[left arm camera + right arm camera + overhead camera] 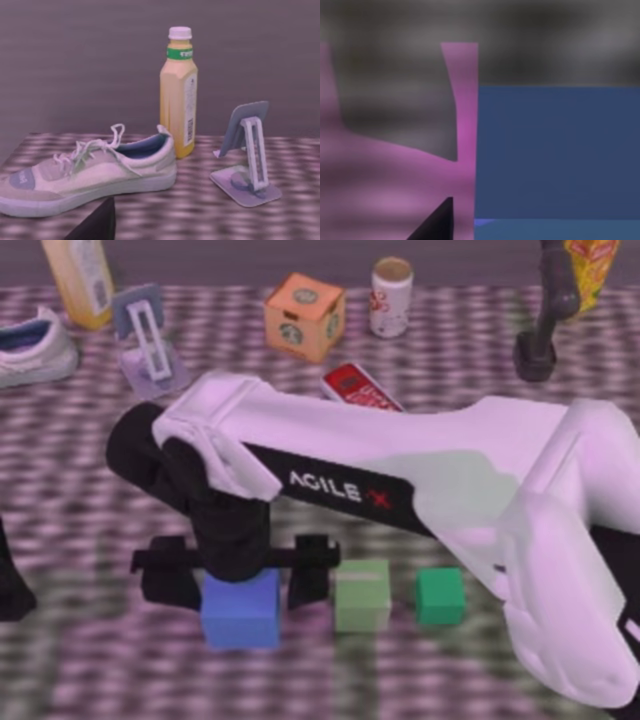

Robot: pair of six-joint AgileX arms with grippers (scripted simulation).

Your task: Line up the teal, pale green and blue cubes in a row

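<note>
Three cubes sit in a row near the table's front: the blue cube [240,612] at the left, the pale green cube [362,595] in the middle, the teal cube [440,596] at the right. My right arm reaches across from the right. Its gripper [238,580] hangs open over the blue cube, one dark finger [165,580] on the cube's left and the other [310,575] between the blue and pale green cubes. In the right wrist view the blue cube [555,150] fills one side, and a fingertip [437,222] stands apart from it. My left gripper [8,585] is parked at the left edge.
Along the back stand a juice bottle [82,278], a shoe [35,352], a phone stand [148,340], an orange box with green logos [305,316], a can [391,297], a red pack [360,388], a dark post [540,340] and a yellow bag [592,265].
</note>
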